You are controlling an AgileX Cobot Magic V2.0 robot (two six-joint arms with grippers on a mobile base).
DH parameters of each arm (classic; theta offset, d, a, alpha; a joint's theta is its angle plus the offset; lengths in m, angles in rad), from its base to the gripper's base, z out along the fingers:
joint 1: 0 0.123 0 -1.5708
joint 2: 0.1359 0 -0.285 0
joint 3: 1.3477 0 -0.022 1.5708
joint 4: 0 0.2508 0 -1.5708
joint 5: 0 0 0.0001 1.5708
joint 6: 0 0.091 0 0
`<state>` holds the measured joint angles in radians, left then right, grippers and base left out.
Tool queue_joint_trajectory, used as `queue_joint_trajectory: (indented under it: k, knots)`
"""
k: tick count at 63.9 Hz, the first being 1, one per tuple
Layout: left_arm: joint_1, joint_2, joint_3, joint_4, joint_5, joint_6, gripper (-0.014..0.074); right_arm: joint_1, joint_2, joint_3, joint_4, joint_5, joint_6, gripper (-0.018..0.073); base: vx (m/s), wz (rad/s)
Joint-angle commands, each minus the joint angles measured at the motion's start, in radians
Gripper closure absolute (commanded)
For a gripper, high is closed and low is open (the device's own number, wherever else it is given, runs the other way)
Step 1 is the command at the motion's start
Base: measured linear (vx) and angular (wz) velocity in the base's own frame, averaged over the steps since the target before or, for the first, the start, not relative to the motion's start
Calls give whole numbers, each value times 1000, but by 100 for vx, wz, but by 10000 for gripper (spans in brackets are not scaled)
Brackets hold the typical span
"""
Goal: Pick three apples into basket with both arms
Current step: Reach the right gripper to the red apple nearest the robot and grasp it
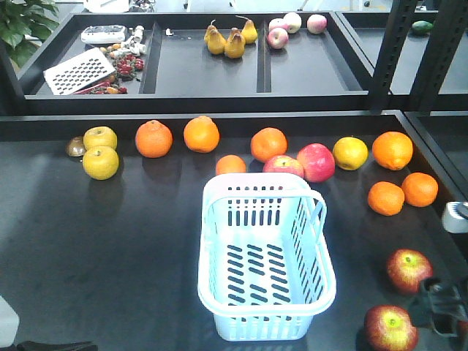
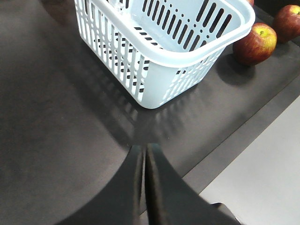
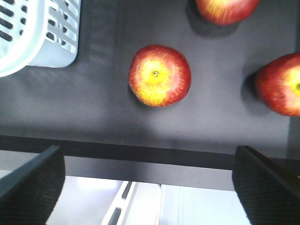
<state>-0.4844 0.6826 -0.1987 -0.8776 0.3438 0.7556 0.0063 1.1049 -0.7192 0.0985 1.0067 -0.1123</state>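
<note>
wide-open right black pincer claw [image 3: 147, 159], beside the pale blue slotted plastic basket [image 3: 33, 33], could knock the maroon-red apple [image 3: 159, 75] rolling if off-centre; left claw [image 2: 144, 157] closed.

At the front view's lower right, the right claw [image 1: 436, 306] runs off the frame and hides part of the bottom apple [image 1: 387, 327]. In the right wrist view, the top apple [image 3: 227, 8] and the right-edge apple [image 3: 281, 84] are cropped, and the basket [image 3: 51, 58] is cut off at upper left.
</note>
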Motion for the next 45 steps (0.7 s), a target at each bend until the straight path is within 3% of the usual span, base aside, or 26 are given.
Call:
queue_joint_trajectory:
  k: [1, 45]
  knots:
    - [-2, -2, -25, -26, -41, -1, 604, -5, 75, -53, 16, -23, 7, -111, 0, 0]
    - [-2, -2, -25, -26, -42, -1, 604, -4, 485, -79, 86, -206, 25, -62, 0, 0]
